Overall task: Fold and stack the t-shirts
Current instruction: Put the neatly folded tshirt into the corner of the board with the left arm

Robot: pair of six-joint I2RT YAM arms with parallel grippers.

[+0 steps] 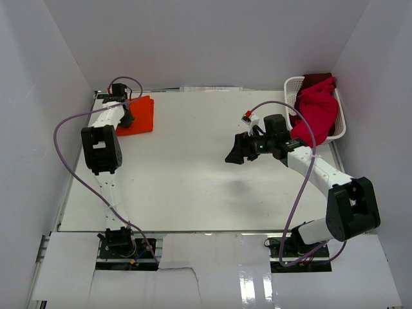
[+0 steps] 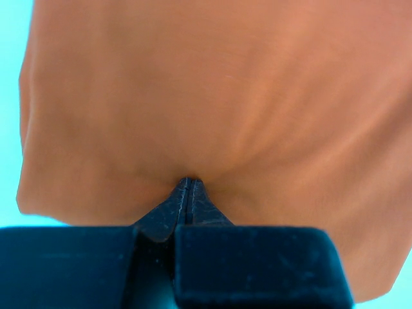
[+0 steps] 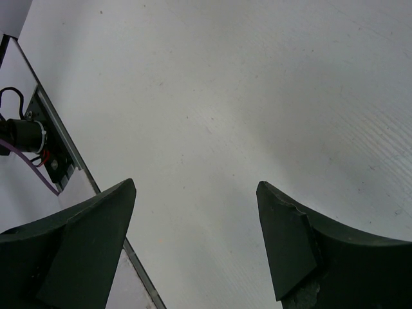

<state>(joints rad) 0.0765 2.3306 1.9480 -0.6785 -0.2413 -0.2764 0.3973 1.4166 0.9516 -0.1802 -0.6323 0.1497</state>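
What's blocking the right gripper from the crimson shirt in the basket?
Nothing visible. The right gripper is open over bare table, pointing away from the crimson shirt, which spills over the basket rim.

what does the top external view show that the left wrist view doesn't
Only top external: the white basket holding a crimson t-shirt, and the right gripper open over the table. Only left wrist: the close detail that the left gripper has its jaws shut, tips against puckered cloth. Both: the orange t-shirt and the left gripper at it.
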